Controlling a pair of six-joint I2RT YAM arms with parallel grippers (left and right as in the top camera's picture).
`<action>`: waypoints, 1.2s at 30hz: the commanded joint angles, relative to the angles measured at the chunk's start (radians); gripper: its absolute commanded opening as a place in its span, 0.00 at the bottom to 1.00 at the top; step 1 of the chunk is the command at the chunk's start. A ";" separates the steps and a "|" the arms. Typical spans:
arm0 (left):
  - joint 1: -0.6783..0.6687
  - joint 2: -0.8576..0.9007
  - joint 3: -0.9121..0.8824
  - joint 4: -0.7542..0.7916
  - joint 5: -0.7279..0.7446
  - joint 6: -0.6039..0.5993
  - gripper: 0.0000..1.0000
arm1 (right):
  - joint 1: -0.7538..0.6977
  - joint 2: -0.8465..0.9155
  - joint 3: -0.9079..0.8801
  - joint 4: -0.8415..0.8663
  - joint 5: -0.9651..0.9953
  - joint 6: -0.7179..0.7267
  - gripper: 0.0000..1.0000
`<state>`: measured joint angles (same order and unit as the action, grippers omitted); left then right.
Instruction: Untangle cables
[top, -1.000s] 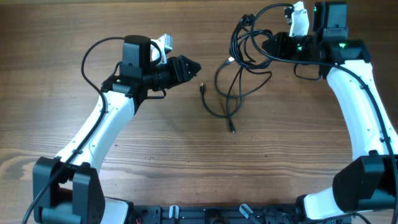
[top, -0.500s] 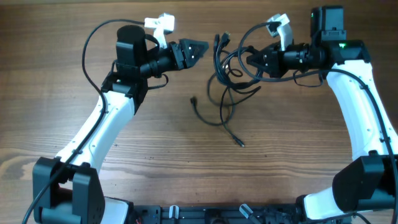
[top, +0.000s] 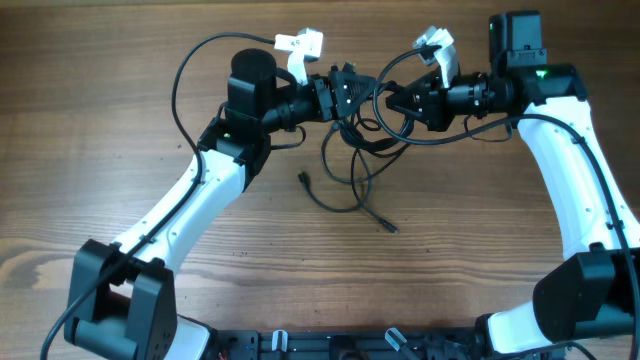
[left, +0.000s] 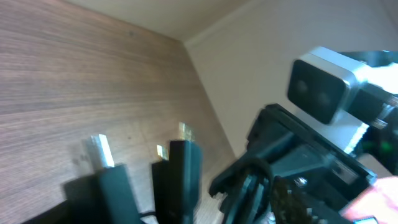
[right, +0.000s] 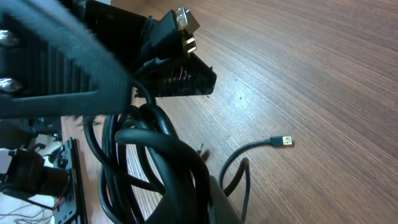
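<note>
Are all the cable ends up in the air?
Yes, the cables hang above the wooden table, their loose plugs dangling clear of the wood.

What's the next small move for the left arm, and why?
Probably close the left fingers on the plug ends. Those fingers stand open with two plugs seemingly between them, while the right fingers are shut on the tangled cables. A grip there would likely let the arms pull apart.
</note>
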<state>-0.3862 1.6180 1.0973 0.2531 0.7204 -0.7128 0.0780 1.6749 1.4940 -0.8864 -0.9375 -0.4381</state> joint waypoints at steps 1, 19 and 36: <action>0.005 0.009 0.006 0.013 -0.076 -0.003 0.66 | 0.002 -0.022 0.001 0.002 -0.013 0.023 0.04; -0.008 0.047 0.006 0.027 -0.138 -0.051 0.46 | 0.002 -0.022 0.001 -0.006 -0.013 0.022 0.04; 0.181 0.052 0.006 0.019 0.289 -0.056 0.04 | 0.001 -0.022 0.001 0.164 0.370 0.695 0.04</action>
<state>-0.2546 1.6592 1.0969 0.2737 0.7891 -0.7727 0.0895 1.6749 1.4929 -0.7494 -0.6575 0.0910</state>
